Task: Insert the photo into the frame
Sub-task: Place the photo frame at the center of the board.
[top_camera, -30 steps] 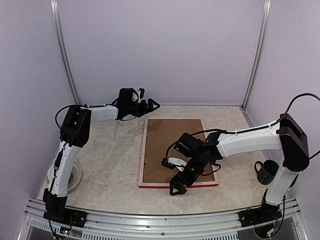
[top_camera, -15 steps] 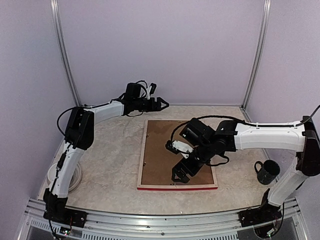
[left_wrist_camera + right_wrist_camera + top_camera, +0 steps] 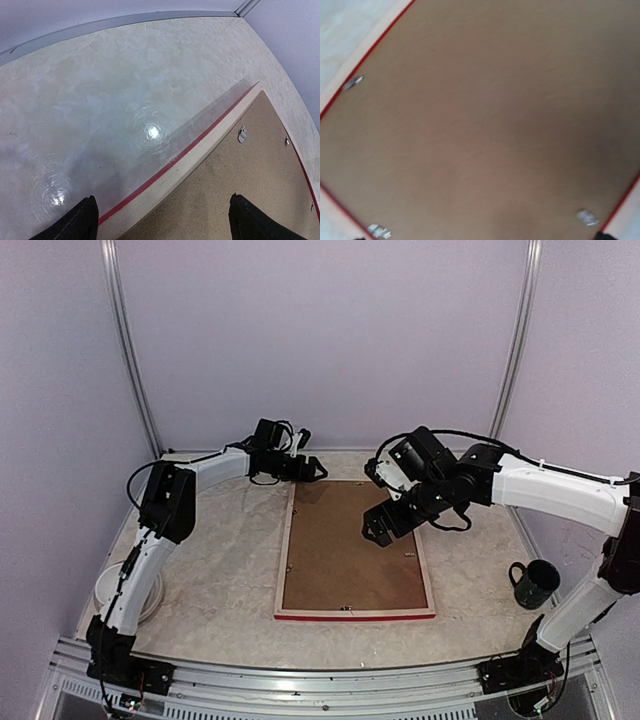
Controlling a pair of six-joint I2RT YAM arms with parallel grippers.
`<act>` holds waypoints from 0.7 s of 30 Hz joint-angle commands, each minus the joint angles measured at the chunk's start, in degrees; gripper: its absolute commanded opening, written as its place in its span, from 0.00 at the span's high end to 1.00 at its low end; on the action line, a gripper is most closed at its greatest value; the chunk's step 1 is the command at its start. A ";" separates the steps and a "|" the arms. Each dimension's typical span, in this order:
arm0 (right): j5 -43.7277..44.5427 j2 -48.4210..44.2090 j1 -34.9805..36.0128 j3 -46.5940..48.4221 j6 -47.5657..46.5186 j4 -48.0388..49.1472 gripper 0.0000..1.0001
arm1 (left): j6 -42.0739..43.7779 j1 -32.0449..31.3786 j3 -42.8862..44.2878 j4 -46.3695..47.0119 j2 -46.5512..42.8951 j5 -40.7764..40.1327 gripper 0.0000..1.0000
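Brown fibreboard backing [image 3: 345, 550] with little metal clips [image 3: 242, 134] sits inside the frame [image 3: 284, 540]. The frame lies flat and face down on the marbled table [image 3: 220, 550], pale wood rails up, thin red lip showing. Left gripper [image 3: 313, 468] reaches low over its far left corner, fingers apart. Right gripper [image 3: 377, 529], wide open, has moved from the near edge and now hovers above the far right.

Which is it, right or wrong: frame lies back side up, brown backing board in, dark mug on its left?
Wrong on the mug: the top external view shows the dark mug right of the frame. The rest holds: back side up, brown backing board in.
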 commanded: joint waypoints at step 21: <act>-1.76 28.71 -17.53 28.77 -5.80 4.57 0.01 | 9.48 0.34 -8.70 -7.42 -6.98 11.15 0.11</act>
